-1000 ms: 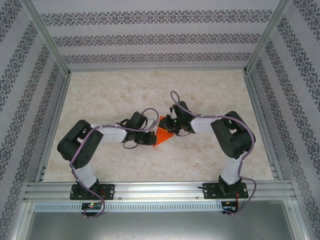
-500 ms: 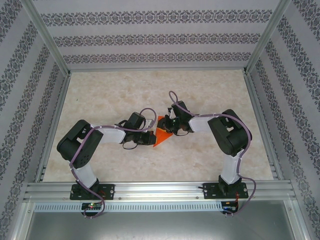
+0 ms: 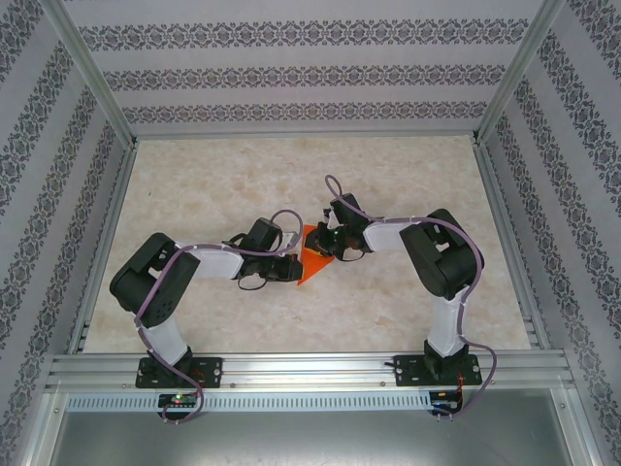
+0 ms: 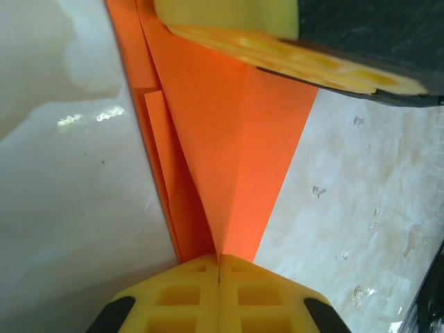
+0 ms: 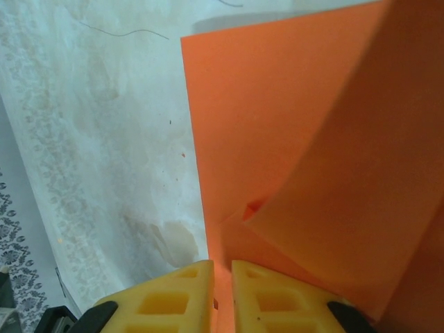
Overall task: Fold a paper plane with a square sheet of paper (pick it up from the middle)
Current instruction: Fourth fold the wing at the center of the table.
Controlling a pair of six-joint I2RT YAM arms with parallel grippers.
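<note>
Square sheet of paper [image 3: 312,264], bright orange, creased down to a small triangle, on the table at mid-depth where the two arms meet. Nearest in the overhead view: aluminium rail [image 3: 310,361] across the table's near edge, both arm bases bolted to it side by side. Next inward: left arm [image 3: 160,282] bent toward the right, right arm [image 3: 446,262] bent toward the left, a pale cable looped along each. At the left wrist: left gripper [image 4: 219,267] with its yellow pads pressed flat together, no gap between them, clamped on a narrow corner of the orange paper. From that pinch outward: folded layers fanning wider, one sharp crease along the left side, the paper's left edge just above the pale table top. At the far end of that view: second yellow pad [image 4: 291,59] on a black finger, over the wide end of the paper. At the right wrist: right gripper [image 5: 222,270] with its pads nearly together, a thin slit between them, orange paper in the slit; firm pinch or loose contact not clear. Beyond those pads: one flat layer on the table and one raised flap curving up to the right. Farther back: bare marbled beige table top [image 3: 408,175], then the patterned back wall [image 3: 310,78] inside a metal frame.
</note>
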